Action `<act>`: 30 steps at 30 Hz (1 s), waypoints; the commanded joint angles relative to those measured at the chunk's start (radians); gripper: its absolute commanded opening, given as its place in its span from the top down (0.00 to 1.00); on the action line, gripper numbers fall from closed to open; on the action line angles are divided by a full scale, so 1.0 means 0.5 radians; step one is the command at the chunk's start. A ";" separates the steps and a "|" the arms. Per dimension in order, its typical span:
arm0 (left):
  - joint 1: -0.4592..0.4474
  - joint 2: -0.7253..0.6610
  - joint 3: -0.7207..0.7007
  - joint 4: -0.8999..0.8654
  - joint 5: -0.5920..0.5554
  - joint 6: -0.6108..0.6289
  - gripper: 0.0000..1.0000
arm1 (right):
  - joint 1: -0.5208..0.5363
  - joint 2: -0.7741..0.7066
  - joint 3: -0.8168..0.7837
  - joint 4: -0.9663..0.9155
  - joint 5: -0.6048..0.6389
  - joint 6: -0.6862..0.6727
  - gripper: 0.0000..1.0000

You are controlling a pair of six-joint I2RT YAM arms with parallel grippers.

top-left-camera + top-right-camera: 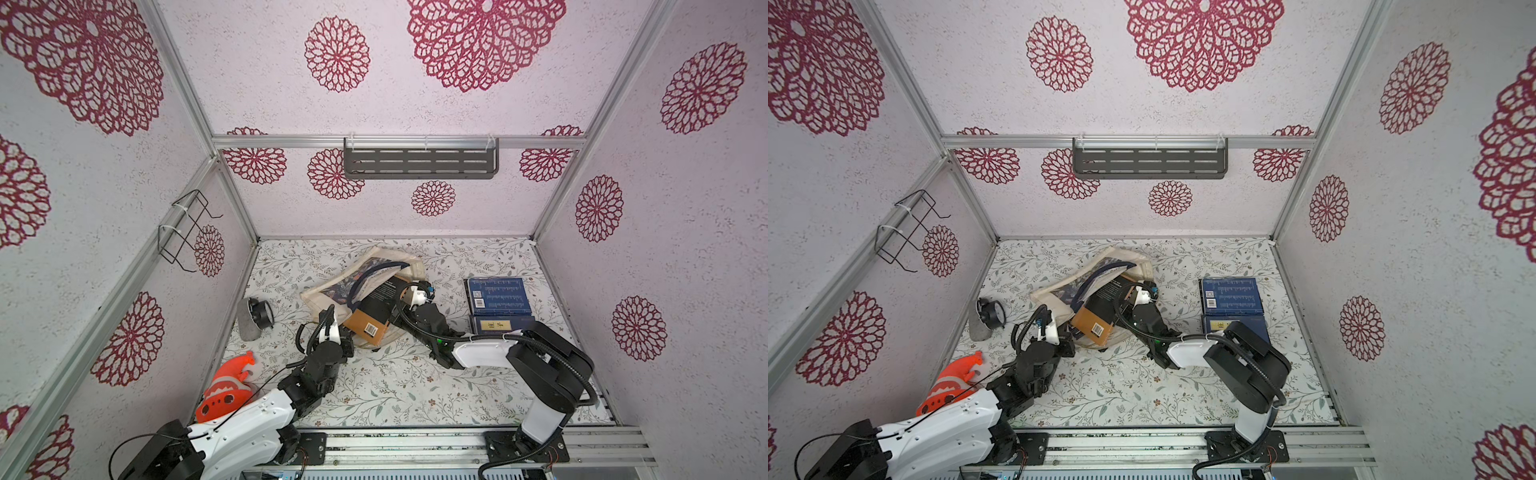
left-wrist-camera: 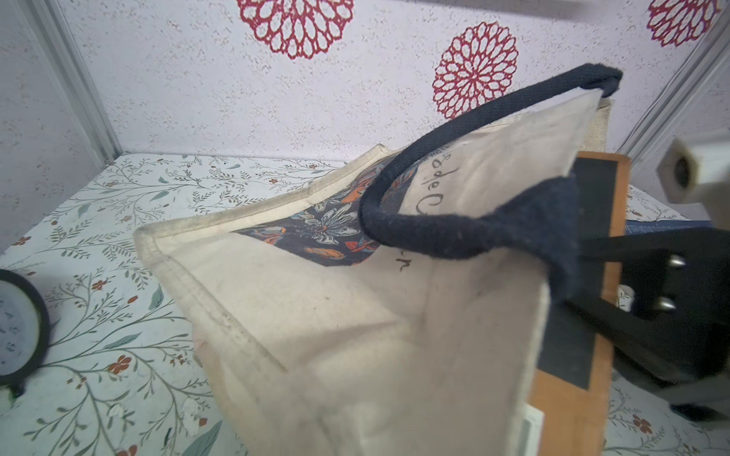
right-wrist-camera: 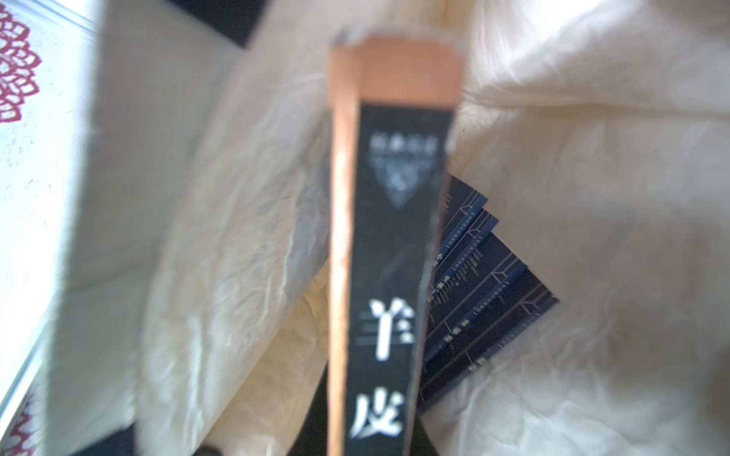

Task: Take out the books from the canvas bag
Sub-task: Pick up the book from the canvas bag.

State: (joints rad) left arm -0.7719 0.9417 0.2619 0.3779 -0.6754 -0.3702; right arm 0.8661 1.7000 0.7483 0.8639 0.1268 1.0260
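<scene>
The cream canvas bag (image 1: 332, 286) lies on its side mid-table, navy handles on top. An orange-covered book (image 1: 368, 322) with a black panel sticks out of its mouth toward the front. My right gripper (image 1: 397, 318) is shut on this book's edge; in the right wrist view its spine (image 3: 391, 276) runs straight ahead. Several dark-blue books (image 3: 486, 284) remain fanned deep inside the bag. My left gripper (image 1: 347, 334) is shut on the bag's cloth (image 2: 355, 355) at the front corner, and the cloth hides its jaws. Two blue books (image 1: 498, 295) lie on the table to the right.
A small round dial clock (image 1: 259, 313) on a grey base stands at the table's left, and an orange toy (image 1: 228, 390) lies at the front left. A wire rack (image 1: 187, 228) hangs on the left wall, a grey shelf (image 1: 419, 162) on the back wall.
</scene>
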 commanded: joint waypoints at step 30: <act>0.022 0.001 0.074 -0.099 -0.024 -0.075 1.00 | -0.171 -2.054 -0.834 -0.628 0.767 -0.660 1.00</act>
State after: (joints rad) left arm -0.7673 0.9535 0.2764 0.3447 -0.6674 -0.3973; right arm 0.8059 0.7677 0.3199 0.5938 0.3519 0.6563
